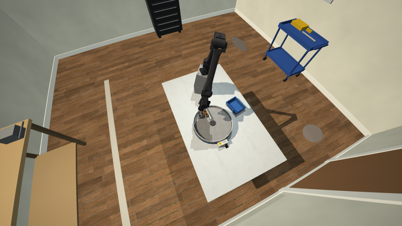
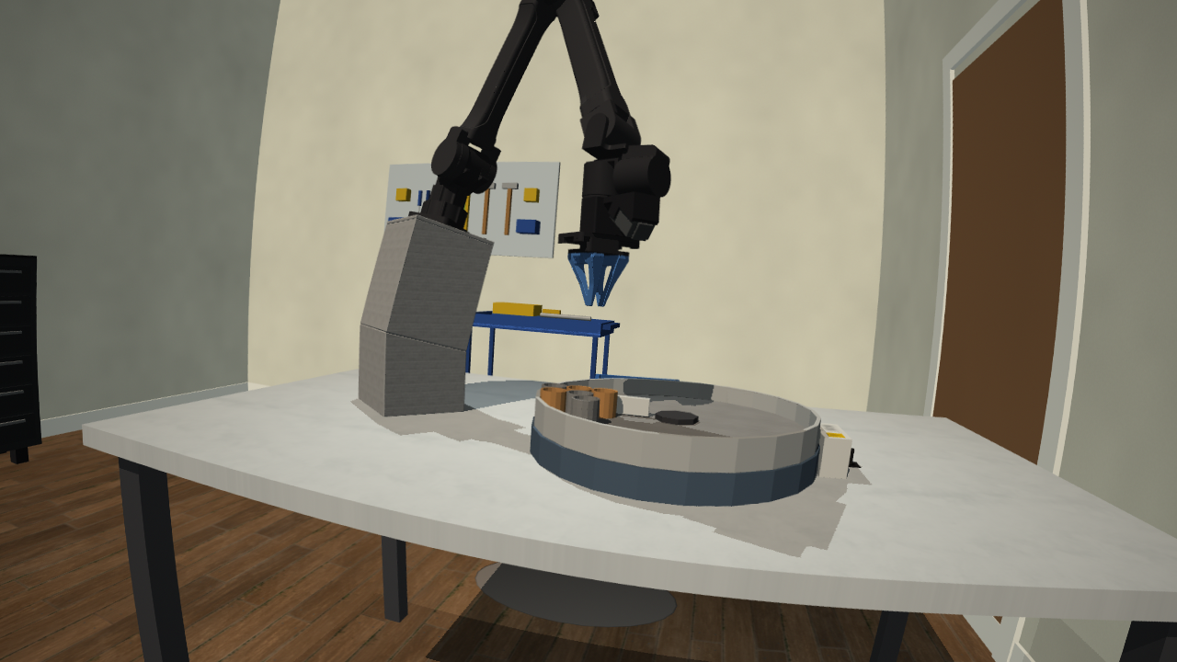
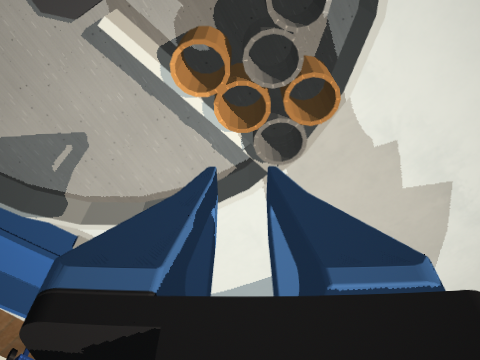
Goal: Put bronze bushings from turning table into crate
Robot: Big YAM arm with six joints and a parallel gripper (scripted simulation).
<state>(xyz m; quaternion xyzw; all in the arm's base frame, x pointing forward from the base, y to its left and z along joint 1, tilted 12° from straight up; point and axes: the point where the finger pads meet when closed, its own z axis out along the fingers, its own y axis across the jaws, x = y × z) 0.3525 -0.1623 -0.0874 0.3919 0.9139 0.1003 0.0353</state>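
Observation:
Three bronze bushings, one at the left (image 3: pixel 212 36), one in the middle (image 3: pixel 243 129) and one at the right (image 3: pixel 318 65) of the cluster in the wrist view, stand upright on the turning table (image 1: pixel 220 130) (image 2: pixel 682 457). Three steel bushings, at the top (image 3: pixel 280 20), in the middle (image 3: pixel 273 83) and nearest the fingers (image 3: pixel 266 145), stand among them. The blue crate (image 1: pixel 236 104) (image 3: pixel 25 265) stands beside the turning table; no bushing shows in it. My gripper (image 2: pixel 596 304) (image 3: pixel 242 181) points down, high above the turning table's edge near the cluster, slightly open with nothing between its fingertips.
A white bar (image 1: pixel 209 114) (image 2: pixel 634 405) (image 3: pixel 135 37) crosses the turning table beside the bushings towards a dark hub (image 1: pixel 212 123) (image 2: pixel 676 417). A raised wall rings the turning table. A white control box (image 1: pixel 222 143) (image 2: pixel 834 454) sits at its outer edge.

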